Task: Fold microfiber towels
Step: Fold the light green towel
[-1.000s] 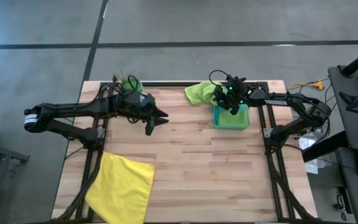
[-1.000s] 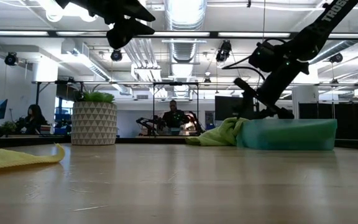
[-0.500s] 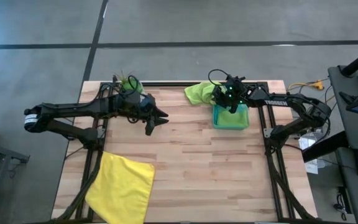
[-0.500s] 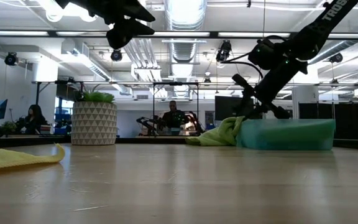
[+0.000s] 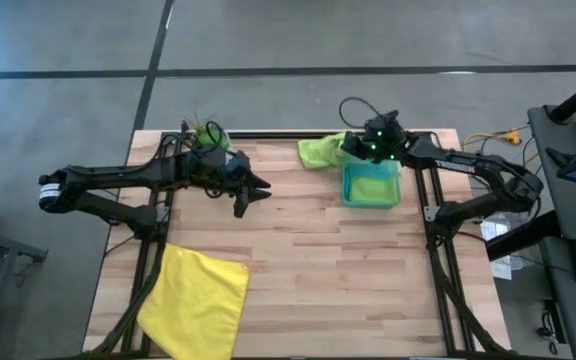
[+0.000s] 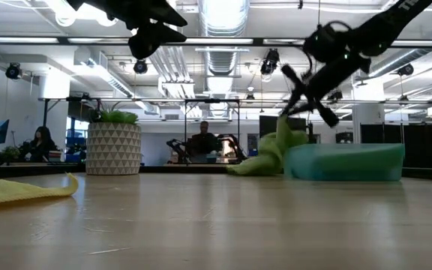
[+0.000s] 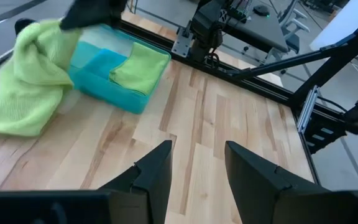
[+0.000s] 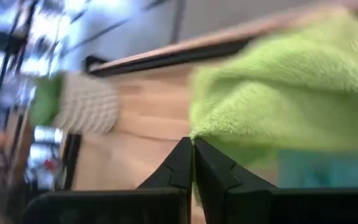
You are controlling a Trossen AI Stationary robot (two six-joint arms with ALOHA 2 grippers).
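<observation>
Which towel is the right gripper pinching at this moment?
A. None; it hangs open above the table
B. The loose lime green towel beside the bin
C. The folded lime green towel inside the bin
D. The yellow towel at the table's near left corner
B: the right gripper is shut on the loose lime green towel, lifting a peak of it beside the bin, while the yellow towel lies untouched.

Lime green towel [image 5: 317,150], another lime green towel [image 5: 373,186] inside a translucent teal bin [image 5: 371,201], bright yellow towel [image 5: 197,303], pale wood tabletop [image 5: 328,270], white diamond-patterned planter [image 6: 113,148].
</observation>
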